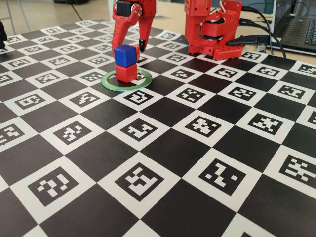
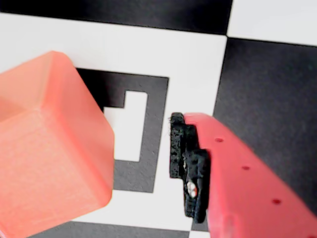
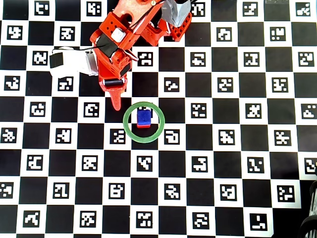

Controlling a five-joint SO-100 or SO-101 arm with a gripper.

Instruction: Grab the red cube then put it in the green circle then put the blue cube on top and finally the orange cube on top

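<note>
Two cubes stand stacked in the upper left of the fixed view: the blue cube (image 1: 125, 55) sits on top of the red cube (image 1: 126, 72), and that pair rests inside the green circle (image 1: 111, 82) on the checkered marker board (image 1: 163, 163). Just behind the stack, the red gripper (image 1: 129, 48) reaches down with its two fingers spread apart, tips close to the board, and a sliver of the orange cube (image 1: 137, 50) peeks out between them, right behind the blue one. Farther right sits the arm's red base (image 1: 210, 32). In the wrist view, the orange cube (image 2: 47, 148) fills the left side, lying on a white square of the board (image 2: 148, 59), while one red finger with its black pad (image 2: 190, 163) comes in from the lower right, clear of the cube with a gap between them, so the jaws stand open. From overhead, the ring (image 3: 130, 130) lies near the centre with the blue cube (image 3: 143, 116) inside it and a strip of the red cube (image 3: 143, 125) showing at its lower edge; the gripper (image 3: 116, 101) points down just upper left of the ring.
</note>
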